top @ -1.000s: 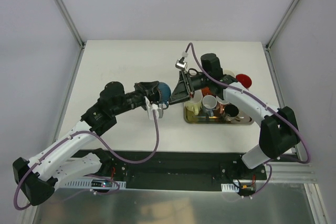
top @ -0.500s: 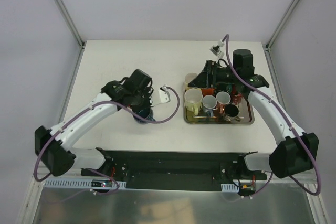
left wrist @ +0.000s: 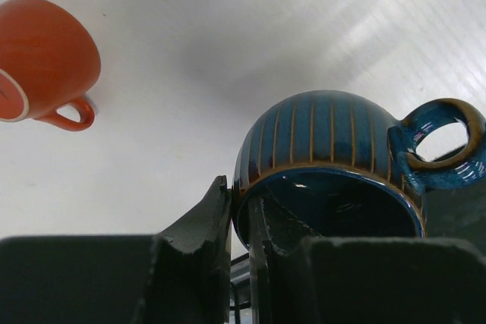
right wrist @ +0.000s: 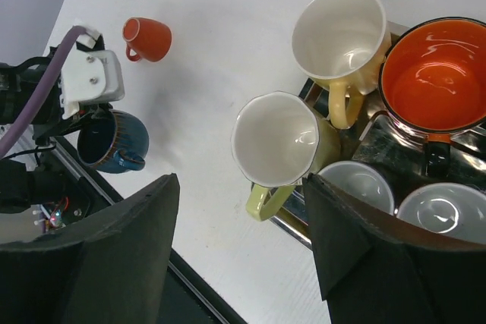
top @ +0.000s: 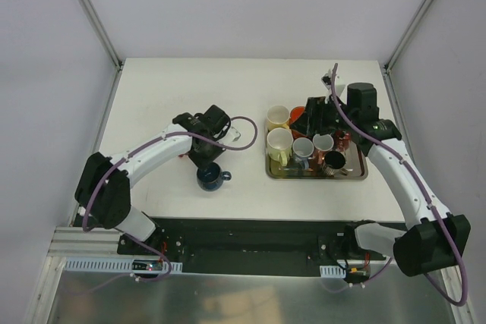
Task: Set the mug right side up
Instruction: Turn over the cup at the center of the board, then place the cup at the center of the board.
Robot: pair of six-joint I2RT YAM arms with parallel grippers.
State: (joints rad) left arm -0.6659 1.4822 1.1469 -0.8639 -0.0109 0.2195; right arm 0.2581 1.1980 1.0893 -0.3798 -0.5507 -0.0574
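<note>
We saw the blue mug (left wrist: 326,130) upright, mouth up, rim pinched beneath the left claw (left wrist: 241,195); earlier it hung midair. The right claw (right wrist: 239,178) gaped open.

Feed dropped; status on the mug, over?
Left fingers shut on rim of blue ribbed ceramic mug, mouth-up. Right fingers open above silver metal tray. Small orange cup on its side nearby, not touching.

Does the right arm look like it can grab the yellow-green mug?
Probably yes. The right gripper is open above the yellow-green mug, which stands upright with nothing covering it, though other mugs crowd one side.
</note>
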